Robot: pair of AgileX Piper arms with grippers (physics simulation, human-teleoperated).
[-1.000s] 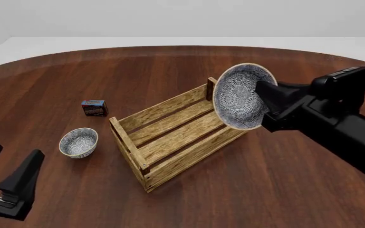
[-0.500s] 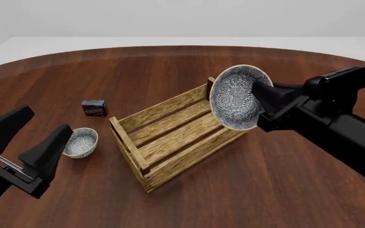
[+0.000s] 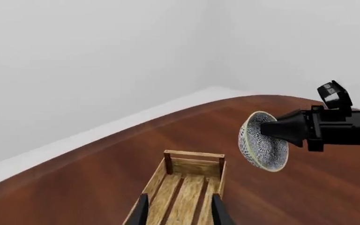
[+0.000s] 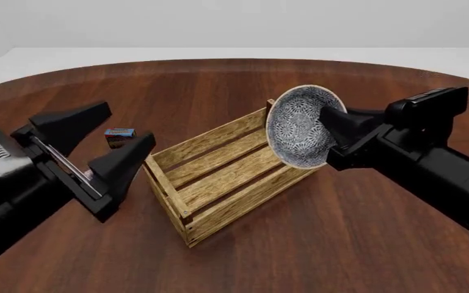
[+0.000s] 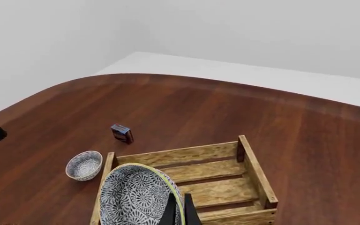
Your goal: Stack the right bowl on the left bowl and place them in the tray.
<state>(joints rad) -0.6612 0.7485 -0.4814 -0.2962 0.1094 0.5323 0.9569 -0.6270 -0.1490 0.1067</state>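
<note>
Right tool point(image 4: 326, 129): gripping right bowl point(image 4: 300, 126), tilted on edge, hanging over tray point(image 4: 222, 174).
Left tool point(image 4: 96, 146): gaping, empty.
Left bowl point(image 5: 84, 165): sitting on desk point(image 4: 341, 244), tray's left, nearer left tool.

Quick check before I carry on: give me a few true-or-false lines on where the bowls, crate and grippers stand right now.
1. The right gripper holds a patterned bowl tipped on edge above the wooden crate. True.
2. The crate already holds a bowl. False: its slats are bare.
3. The left gripper is open and holds nothing. True.
4. The small bowl sits on the held bowl. False: it rests on the table, beside the crate.
5. The small box lies inside the crate. False: it stands on the table.
</note>
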